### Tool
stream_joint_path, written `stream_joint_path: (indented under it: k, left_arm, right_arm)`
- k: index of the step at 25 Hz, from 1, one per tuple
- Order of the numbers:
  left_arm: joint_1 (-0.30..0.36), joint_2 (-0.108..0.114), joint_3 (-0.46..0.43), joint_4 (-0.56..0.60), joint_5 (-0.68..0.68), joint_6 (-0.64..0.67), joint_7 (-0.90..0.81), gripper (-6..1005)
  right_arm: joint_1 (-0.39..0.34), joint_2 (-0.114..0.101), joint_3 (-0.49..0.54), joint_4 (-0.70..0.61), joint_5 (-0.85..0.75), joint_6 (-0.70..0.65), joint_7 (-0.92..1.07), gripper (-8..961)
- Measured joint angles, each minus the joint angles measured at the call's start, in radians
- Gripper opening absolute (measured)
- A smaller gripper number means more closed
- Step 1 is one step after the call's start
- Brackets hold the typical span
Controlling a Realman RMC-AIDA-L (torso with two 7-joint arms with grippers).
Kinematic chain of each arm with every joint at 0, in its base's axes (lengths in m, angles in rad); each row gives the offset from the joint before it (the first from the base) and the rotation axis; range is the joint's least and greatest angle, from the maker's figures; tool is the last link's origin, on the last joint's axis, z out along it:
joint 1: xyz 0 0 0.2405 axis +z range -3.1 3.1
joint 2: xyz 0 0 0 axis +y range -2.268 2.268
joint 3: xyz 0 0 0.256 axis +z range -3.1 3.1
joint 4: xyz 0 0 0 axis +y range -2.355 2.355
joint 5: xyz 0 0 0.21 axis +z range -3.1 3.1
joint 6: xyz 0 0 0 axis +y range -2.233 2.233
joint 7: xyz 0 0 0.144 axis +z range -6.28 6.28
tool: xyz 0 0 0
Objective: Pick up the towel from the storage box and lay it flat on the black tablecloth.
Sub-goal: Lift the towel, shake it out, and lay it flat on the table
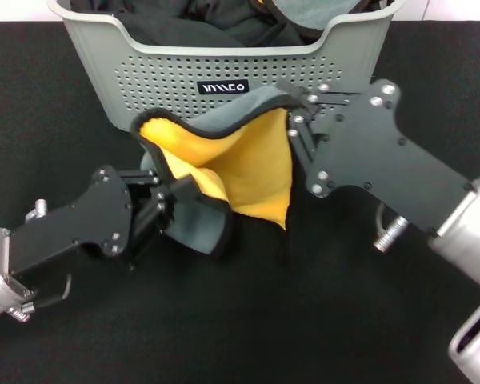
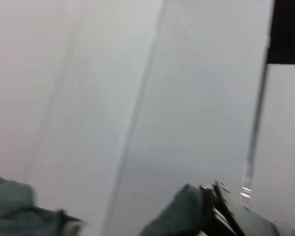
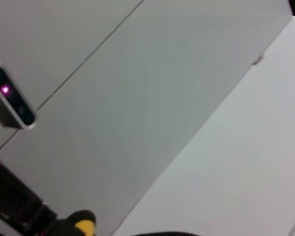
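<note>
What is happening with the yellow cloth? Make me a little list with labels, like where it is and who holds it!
towel: yellow face showing, grey-teal back, crumpled, held up in front of the basket
left gripper: shut on the towel's lower left part
right gripper: shut on the towel's upper right edge
storage box: light grey, dotted walls, behind the towel, dark garments inside
black tablecloth: spread under both arms
towel laid flat: not yet
</note>
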Motion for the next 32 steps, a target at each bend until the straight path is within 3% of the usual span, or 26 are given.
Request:
stream_joint_path:
  k: [8, 13, 22, 26, 32]
  left_arm:
    - [-0.007, 0.012, 0.000, 0.002, 0.046, 0.072, -0.041, 11]
    - [0.004, 0.021, 0.000, 0.003, 0.060, 0.137, -0.042, 11]
    - [0.045, 0.039, 0.003, 0.082, 0.144, 0.188, -0.118, 11]
    - [0.105, 0.030, 0.023, 0.209, 0.173, 0.191, -0.172, 10]
    - [0.164, 0.035, 0.104, 0.312, 0.164, 0.192, -0.185, 10]
  right_arm:
    - [-0.180, -0.043, -0.017, -0.156, -0.021, 0.032, 0.031, 12]
    - [-0.260, -0.069, -0.019, -0.246, -0.124, 0.037, 0.140, 12]
    - [-0.465, -0.072, 0.017, -0.387, -0.374, -0.014, 0.319, 12]
    - [-0.534, -0.057, 0.119, -0.406, -0.543, -0.179, 0.542, 12]
    - [-0.631, 0.021, 0.406, -0.359, -0.661, -0.614, 0.773, 11]
